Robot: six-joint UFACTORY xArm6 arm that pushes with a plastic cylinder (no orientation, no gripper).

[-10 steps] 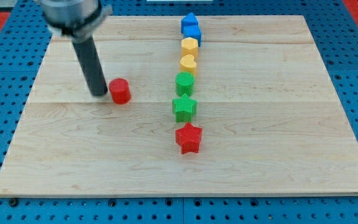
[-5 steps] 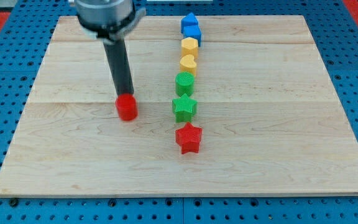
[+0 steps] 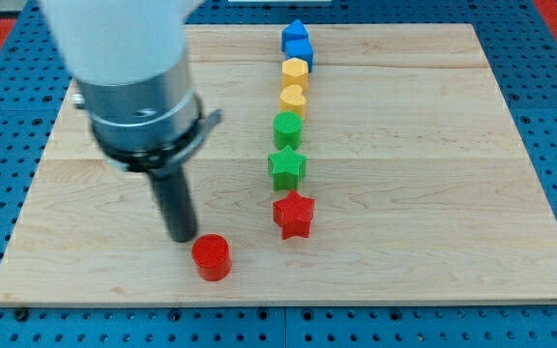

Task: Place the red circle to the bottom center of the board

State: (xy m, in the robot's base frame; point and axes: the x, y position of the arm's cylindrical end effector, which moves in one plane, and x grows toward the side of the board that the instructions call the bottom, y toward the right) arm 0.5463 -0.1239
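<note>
The red circle [image 3: 211,257] lies on the wooden board [image 3: 433,174] near its bottom edge, left of centre. My tip [image 3: 182,237] stands just up and left of the red circle, touching or almost touching it. The arm's grey body covers the board's upper left part.
A column of blocks runs down the board's middle: blue triangle [image 3: 295,32], blue block [image 3: 300,52], yellow hexagon [image 3: 295,72], yellow heart [image 3: 292,99], green circle-like block [image 3: 287,129], green star [image 3: 286,167], red star [image 3: 294,215]. The red star sits right of the red circle.
My tip has swept from the board's upper left down toward the view's bottom. The red circle has been pushed down with it, to near the bottom edge.
</note>
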